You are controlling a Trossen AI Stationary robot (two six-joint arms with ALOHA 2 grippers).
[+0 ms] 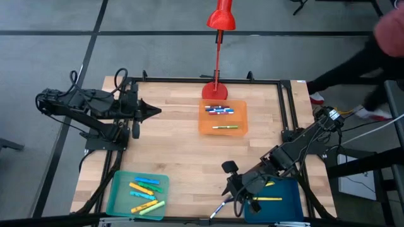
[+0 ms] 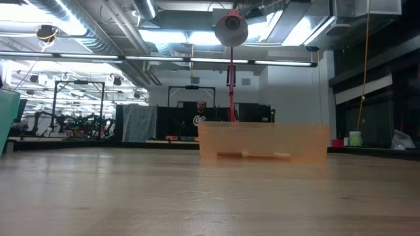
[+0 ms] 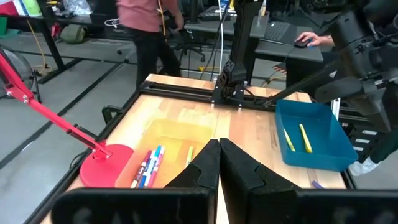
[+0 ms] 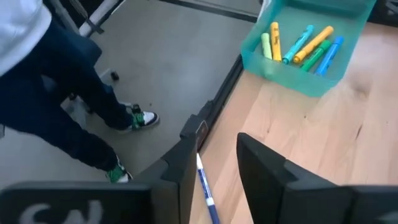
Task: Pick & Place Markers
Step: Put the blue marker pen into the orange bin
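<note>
My right gripper (image 4: 214, 177) has its fingers apart around a blue marker (image 4: 207, 193) at the table's (image 1: 183, 157) near edge. I'd center it before squeezing. Left gripper (image 3: 219, 163) is pinched closed, empty.

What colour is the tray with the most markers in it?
Teal green tray, clearest in the right wrist view.
</note>
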